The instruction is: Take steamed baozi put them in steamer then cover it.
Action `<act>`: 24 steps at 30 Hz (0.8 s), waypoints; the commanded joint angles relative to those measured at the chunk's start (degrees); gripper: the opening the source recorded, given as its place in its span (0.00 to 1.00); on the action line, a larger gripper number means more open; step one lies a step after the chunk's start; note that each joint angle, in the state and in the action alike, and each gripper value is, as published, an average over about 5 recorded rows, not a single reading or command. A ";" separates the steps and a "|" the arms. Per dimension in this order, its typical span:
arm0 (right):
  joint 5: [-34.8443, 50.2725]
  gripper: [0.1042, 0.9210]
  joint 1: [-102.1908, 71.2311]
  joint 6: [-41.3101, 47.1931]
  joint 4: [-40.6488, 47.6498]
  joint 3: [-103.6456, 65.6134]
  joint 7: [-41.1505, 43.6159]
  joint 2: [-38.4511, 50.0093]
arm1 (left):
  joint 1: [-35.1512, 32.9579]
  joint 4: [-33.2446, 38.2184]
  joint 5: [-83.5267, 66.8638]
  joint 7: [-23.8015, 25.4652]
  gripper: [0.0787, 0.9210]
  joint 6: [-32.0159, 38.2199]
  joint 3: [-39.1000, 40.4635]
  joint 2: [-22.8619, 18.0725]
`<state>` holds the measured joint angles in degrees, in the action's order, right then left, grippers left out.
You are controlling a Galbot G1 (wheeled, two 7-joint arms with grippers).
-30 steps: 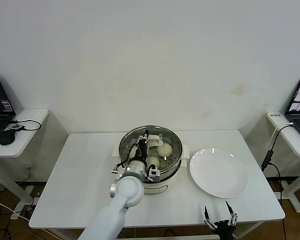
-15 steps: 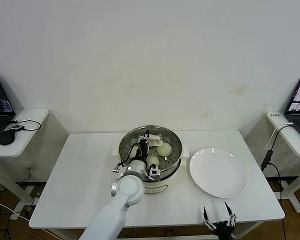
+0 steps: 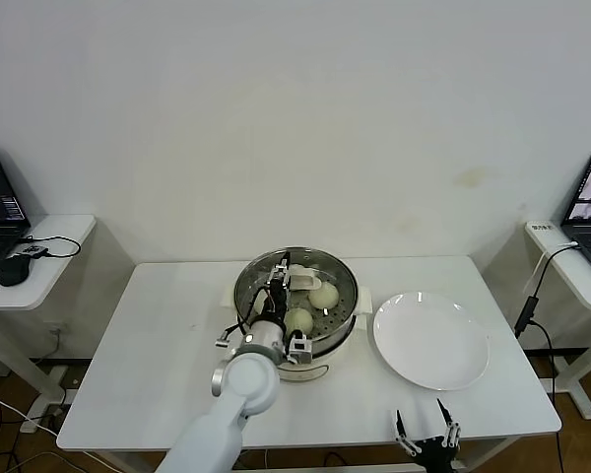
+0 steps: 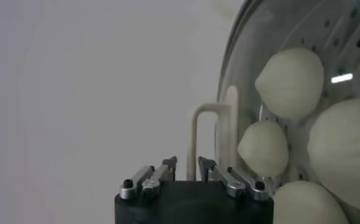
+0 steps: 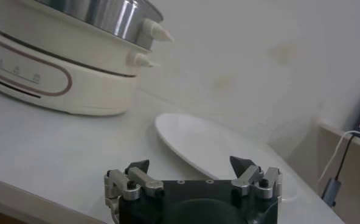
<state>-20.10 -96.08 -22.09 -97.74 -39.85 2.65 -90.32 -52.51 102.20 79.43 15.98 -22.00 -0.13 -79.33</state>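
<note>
Left end effector [image 4: 186,165] half open around cover [image 4: 241,97] handle; right end effector [image 5: 190,171] wide open, idle.

shiny steel steamer [image 3: 327,296] (glossy white plate [image 3: 430,340])

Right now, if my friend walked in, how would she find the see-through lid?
Look at the white table and find the shiny steel steamer in its middle, left of the flat white plate. The lid lies on top of the steamer, with the left gripper above it. It is clear glass with a cream bar handle, and buns show through it.
</note>
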 commanded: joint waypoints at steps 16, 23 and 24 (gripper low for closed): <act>3.20 0.88 -2.26 -0.31 -2.75 0.79 0.24 2.32 | -41.72 31.93 -64.31 -21.66 0.88 19.43 -24.54 11.32; 4.60 0.88 -4.34 -0.20 -4.45 2.66 0.95 5.42 | -47.10 21.29 -86.09 -24.49 0.88 25.83 -31.02 11.44; 5.07 0.88 -4.79 -0.14 -4.91 2.85 1.17 6.11 | -47.97 20.74 -88.12 -24.64 0.88 25.97 -30.92 11.23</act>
<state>-17.42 -98.62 -22.44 -100.39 -38.57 3.20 -87.72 -84.45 127.14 36.56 1.15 -9.15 -17.88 -70.57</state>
